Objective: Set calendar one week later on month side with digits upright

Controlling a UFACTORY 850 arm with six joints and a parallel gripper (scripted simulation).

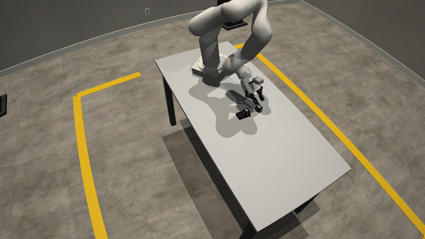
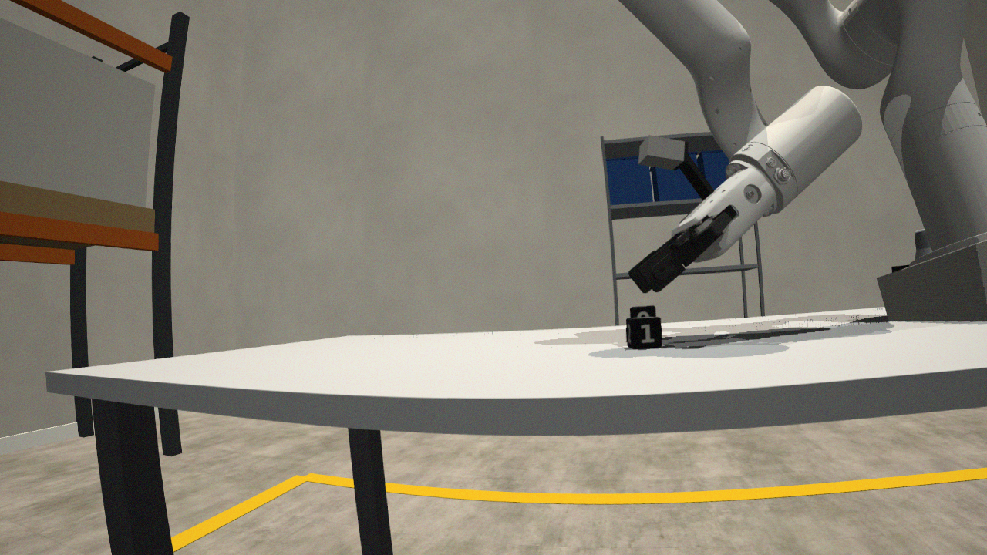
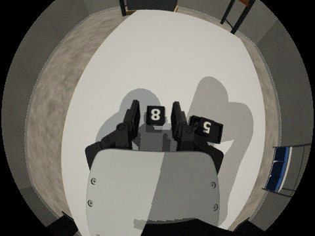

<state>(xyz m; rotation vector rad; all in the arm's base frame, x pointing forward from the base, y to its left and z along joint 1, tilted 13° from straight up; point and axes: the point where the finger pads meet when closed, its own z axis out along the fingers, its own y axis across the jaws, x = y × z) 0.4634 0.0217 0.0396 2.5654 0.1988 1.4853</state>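
Observation:
A small black tray (image 1: 241, 115) lies flat on the white table. One black cube (image 1: 246, 112) stands in it with a 5 on top. The second black cube (image 1: 258, 108) stands on the table right beside the tray, with an 8 on top. In the exterior view this cube (image 2: 643, 334) shows a 1 on its near side and hides most of the tray's cube behind it. My gripper (image 2: 645, 276) hangs tilted in the air a little above the loose cube, open and empty. In the wrist view the 8 cube (image 3: 155, 115) shows between my fingers and the 5 cube (image 3: 207, 127) lies to the right.
The arm's base (image 1: 208, 69) stands at the far end of the table. The table's right edge runs some way off from the cubes. A metal shelf with blue bins (image 2: 679, 227) and an orange rack (image 2: 82, 220) stand off the table.

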